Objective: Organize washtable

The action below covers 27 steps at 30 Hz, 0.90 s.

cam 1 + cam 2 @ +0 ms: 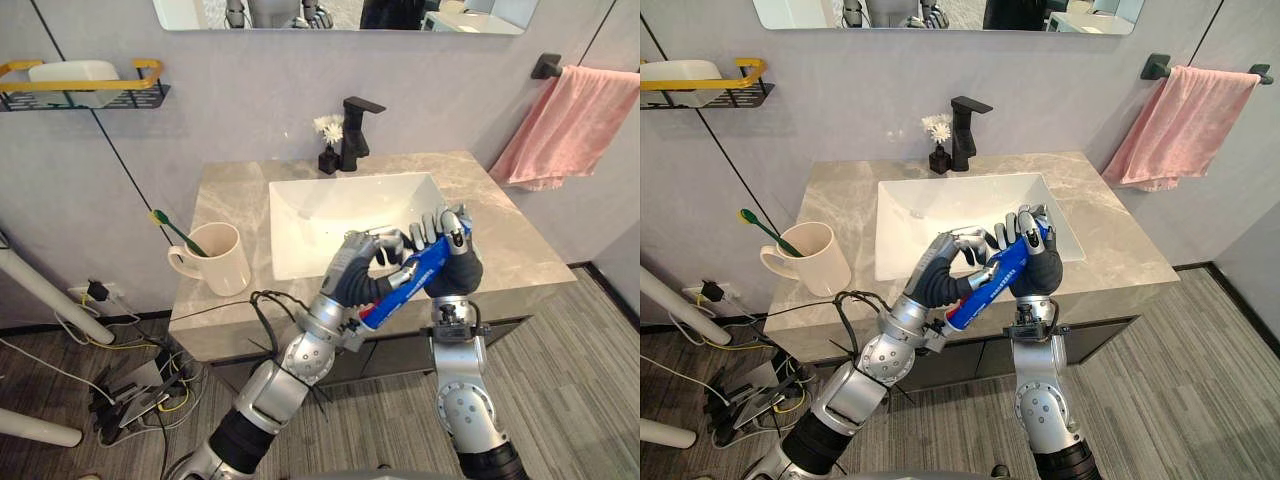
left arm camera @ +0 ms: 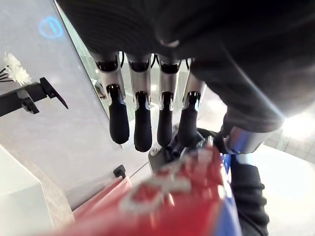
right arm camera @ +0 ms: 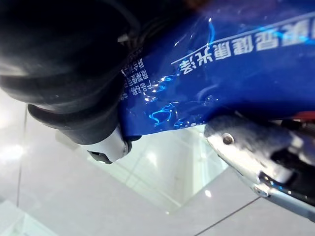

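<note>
both hands meet just in front of the white rectangular sink basin (image 1: 330, 215), sharing a blue plastic toothpaste tube (image 1: 422, 267) held slantwise in the air above the front edge of the grey marble countertop (image 1: 500, 235). the right hand (image 1: 458, 268) has its fingers wrapped round the upper end, and the left hand (image 1: 352, 270) is opening to let go of the lower part. it looks to me like a pass from one to the other, though the cream ceramic mug (image 1: 215, 260) stands well off on the left side, within easier reach of the left arm. a green-handled toothbrush (image 1: 178, 232) leans in it already, so the tube probably belongs there too.
</note>
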{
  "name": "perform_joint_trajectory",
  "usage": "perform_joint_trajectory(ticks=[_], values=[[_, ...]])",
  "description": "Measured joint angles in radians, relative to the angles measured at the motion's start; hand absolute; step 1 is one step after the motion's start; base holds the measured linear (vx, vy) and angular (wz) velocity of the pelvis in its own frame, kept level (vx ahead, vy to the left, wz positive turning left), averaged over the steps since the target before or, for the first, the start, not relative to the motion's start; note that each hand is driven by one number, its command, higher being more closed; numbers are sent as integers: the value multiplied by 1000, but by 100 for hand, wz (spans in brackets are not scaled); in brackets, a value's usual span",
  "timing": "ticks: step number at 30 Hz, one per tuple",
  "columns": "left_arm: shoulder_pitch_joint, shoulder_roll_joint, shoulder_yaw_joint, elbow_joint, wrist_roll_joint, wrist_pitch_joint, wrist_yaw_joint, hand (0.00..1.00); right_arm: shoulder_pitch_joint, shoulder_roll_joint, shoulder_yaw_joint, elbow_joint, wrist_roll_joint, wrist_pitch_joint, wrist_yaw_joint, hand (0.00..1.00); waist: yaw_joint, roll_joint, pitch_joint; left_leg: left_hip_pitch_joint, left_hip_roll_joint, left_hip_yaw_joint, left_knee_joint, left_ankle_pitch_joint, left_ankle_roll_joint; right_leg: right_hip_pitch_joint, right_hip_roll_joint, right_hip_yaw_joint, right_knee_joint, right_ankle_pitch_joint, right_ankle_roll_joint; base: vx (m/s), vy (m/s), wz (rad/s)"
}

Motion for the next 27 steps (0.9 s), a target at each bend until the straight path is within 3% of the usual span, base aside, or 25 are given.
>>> perform_joint_trajectory(ticks=[7, 19, 27], values=[[22, -12, 148, -67, -9, 1, 86, 0, 0, 1, -96, 0, -21, -11, -13, 100, 0, 1, -1, 6, -4, -11, 0, 3, 2, 11, -5, -16, 1, 0, 0, -32, -13, 4], [140, -11, 360, -289, -21, -5, 132, 0, -57, -1, -163, 0, -56, -13, -13, 100, 3, 7, -4, 7, -8, -47, 0, 11, 4, 33, -9, -46, 1, -5, -1, -25, -15, 8], [217, -17, 600, -444, -28, -5, 232, 0, -268, -5, -199, 20, -100, -43, -50, 100, 39, 24, -17, 20, -10, -107, -41, 47, -1, 59, -10, -106, 5, -17, 1, -36, -30, 22]])
